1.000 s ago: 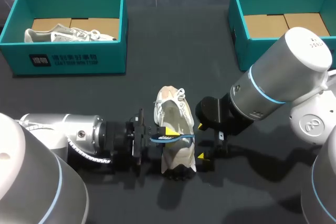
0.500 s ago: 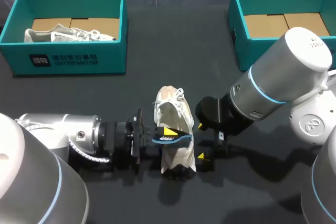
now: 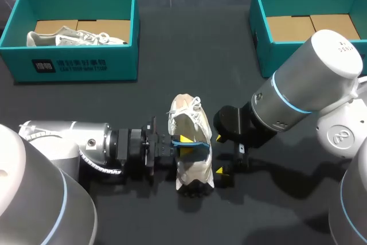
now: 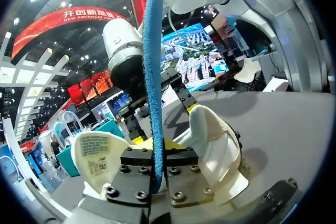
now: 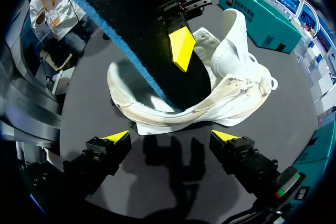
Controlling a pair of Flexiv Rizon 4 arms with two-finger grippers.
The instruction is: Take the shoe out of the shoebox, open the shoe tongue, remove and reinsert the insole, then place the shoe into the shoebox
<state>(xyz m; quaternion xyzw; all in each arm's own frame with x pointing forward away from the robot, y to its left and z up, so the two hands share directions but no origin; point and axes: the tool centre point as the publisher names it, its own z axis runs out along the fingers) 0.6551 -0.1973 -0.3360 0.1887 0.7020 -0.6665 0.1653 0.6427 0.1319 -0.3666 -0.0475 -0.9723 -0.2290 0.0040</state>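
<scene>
Pincer of left arm (image 3: 184,142) clamped on the blue-edged insole (image 3: 198,144), holding it on edge over the shoe (image 3: 188,120) at lower centre, seemingly to feed it back in. Pincer of right arm (image 3: 220,154) spread wide just beside the shoe, likely to steady it. Shoebox (image 3: 272,58) at upper right, well apart.

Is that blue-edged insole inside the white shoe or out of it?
Partly in: one end of the insole sits inside the shoe, the rest sticks out, pinched by the left gripper.
</scene>
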